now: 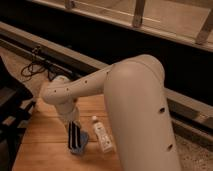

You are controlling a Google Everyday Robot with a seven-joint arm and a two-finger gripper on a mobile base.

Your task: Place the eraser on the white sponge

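Observation:
My gripper points straight down over the wooden table, at the end of the white arm. Its tip is at a small bluish object that lies on the table; I cannot tell whether this is the eraser, or whether the gripper is holding it or only touching it. Just to the right, apart from the gripper, lies an elongated white object with a small round white piece at its far end; it looks like a bottle with a cap.
The large white arm housing fills the right of the view and hides that part of the table. A dark chair or frame stands at the left edge. Cables lie on the floor behind the table.

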